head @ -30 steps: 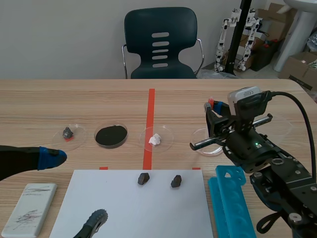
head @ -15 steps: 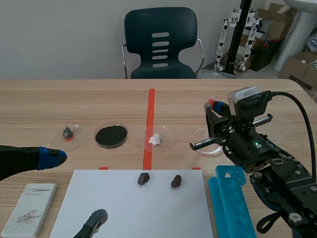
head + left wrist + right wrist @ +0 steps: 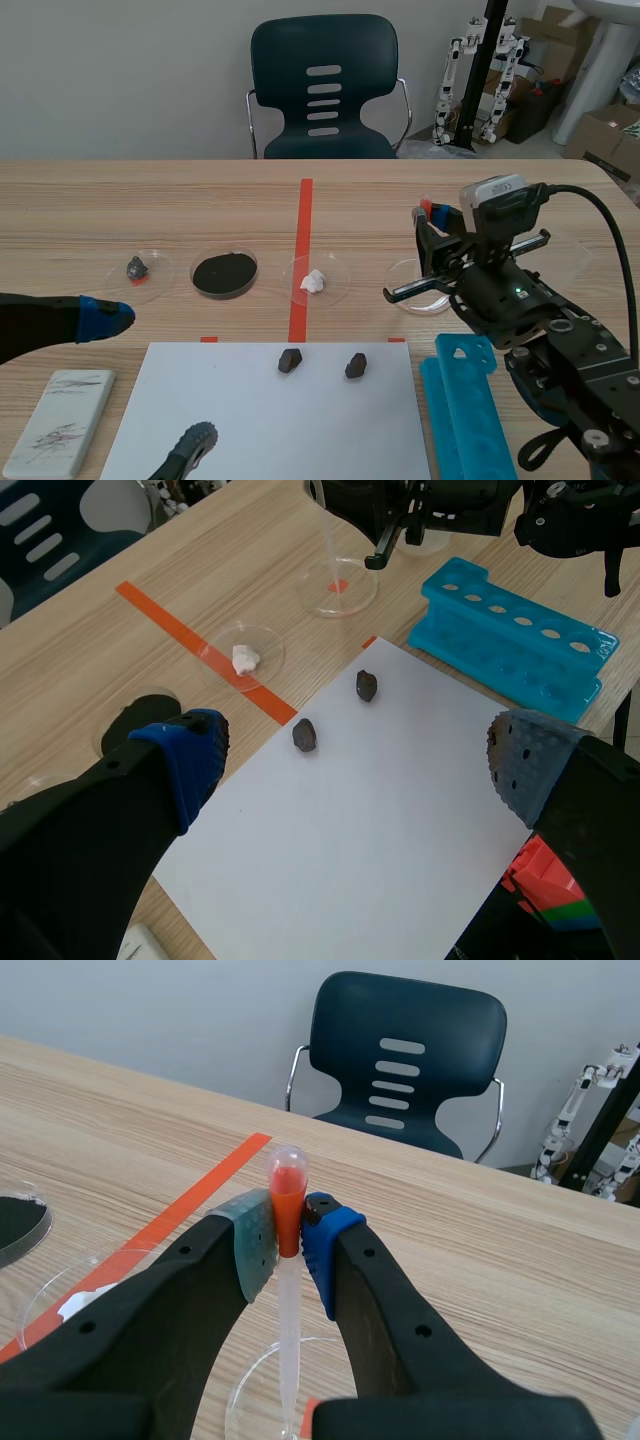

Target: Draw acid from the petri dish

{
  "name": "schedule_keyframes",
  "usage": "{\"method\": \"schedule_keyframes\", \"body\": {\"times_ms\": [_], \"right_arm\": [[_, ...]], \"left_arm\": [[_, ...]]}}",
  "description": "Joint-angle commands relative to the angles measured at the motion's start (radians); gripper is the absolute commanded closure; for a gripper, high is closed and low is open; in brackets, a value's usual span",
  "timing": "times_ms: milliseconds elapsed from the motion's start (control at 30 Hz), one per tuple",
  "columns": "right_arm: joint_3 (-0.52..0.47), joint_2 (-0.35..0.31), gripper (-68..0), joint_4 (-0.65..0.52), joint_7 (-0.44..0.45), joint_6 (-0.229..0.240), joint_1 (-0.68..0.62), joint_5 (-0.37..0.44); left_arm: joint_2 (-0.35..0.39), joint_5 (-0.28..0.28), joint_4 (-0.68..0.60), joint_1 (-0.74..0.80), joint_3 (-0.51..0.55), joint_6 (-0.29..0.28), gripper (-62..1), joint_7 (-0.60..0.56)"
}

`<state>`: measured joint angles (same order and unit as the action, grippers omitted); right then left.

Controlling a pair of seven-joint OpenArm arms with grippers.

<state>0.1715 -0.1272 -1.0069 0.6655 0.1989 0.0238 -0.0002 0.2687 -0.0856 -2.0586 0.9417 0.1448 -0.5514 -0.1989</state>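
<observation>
Clear petri dish [image 3: 408,272] sat on the wooden tabletop [image 3: 150,200]. The right end effector [image 3: 290,1245] clamped a red-bulbed pipette [image 3: 289,1310] upright, pointing down into it. The left end effector [image 3: 360,765] gaped wide, well apart.

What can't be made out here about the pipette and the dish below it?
- Pipette tip: in the right wrist view it runs off the edge between the right claw's jaws; in the left wrist view it is too faint and small.
- Liquid in the petri dish: too clear to see in any view.
- Dark ridged finger of the left claw: scene view, cut off by the edge.
</observation>
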Motion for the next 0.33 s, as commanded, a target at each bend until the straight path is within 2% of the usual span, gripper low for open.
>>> {"method": "schedule_keyframes", "body": {"times_ms": [0,167,300], "right_arm": [[-0.007,-0.006,-8.3,-0.01,0.007,0.0,0.007,0.008],[-0.006,-0.006,-8.3,-0.01,0.007,0.0,0.007,0.009],[-0.006,-0.006,-8.3,-0.017,0.003,0.0,0.007,0.054]], "left_arm": [[-0.002,0.014,-0.003,0.003,0.002,0.002,-54.2,-0.014],[-0.002,0.014,-0.003,0.003,0.002,0.002,-54.2,-0.014],[-0.002,0.014,-0.003,0.003,0.002,0.002,-54.2,-0.014]]}}
